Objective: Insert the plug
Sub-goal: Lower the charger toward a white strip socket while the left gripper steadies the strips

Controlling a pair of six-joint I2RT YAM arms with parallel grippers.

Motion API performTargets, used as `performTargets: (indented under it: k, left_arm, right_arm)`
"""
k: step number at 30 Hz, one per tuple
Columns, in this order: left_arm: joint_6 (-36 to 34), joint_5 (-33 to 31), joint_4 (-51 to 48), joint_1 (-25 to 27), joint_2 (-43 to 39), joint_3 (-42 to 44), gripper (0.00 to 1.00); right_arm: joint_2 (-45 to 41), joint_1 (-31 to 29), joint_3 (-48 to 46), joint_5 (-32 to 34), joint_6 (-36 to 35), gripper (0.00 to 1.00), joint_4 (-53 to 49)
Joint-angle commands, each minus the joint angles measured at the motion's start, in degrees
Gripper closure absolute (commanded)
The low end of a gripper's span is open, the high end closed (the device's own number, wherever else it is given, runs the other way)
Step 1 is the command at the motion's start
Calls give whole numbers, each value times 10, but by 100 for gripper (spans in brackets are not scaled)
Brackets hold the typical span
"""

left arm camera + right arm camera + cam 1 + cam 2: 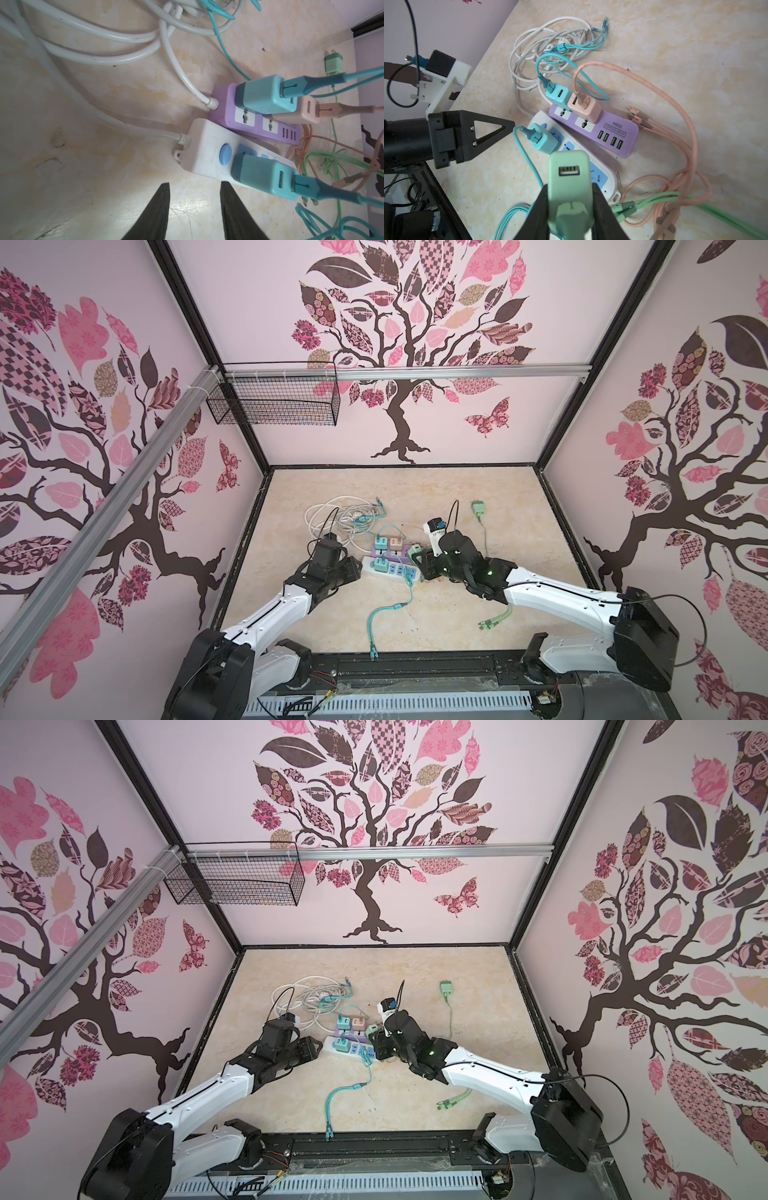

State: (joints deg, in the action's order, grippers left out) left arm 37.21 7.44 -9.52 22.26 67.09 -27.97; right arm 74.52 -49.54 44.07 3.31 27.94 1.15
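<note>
Through its mesh, the wire basket looks empty. The left gripper (195,184) hangs parted and empty beside the white strip (207,149), which holds a teal plug (264,178). The purple strip (612,133) holds a second teal plug (557,96) and a pink plug (584,108). The right gripper (570,187) clamps the green plug (569,166) over the white strip, prongs hidden.

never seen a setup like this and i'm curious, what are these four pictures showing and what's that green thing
Two robot arms work at a table. Two pictures look down from above; two come from cameras on the arms' wrists. The right pincer grips a green charger near the white power strip. The left pincer is open and empty beside that strip. A purple strip holds a teal charger and a pink charger; loose cables lie around.
</note>
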Motion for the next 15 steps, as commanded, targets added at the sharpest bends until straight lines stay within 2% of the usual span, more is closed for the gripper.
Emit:
performTargets:
  k: [1,8,15]
  left_arm:
    - [-22,10,19,-4,22,-35,61]
    - [-44,0,26,-4,56,-60,63]
    - [-75,11,24,-4,124,-91,68]
  right_arm:
    - [19,-8,-9,8,23,82,23]
    - [38,-26,-21,47,59,83,38]
    - [77,-35,-3,98,93,83,56]
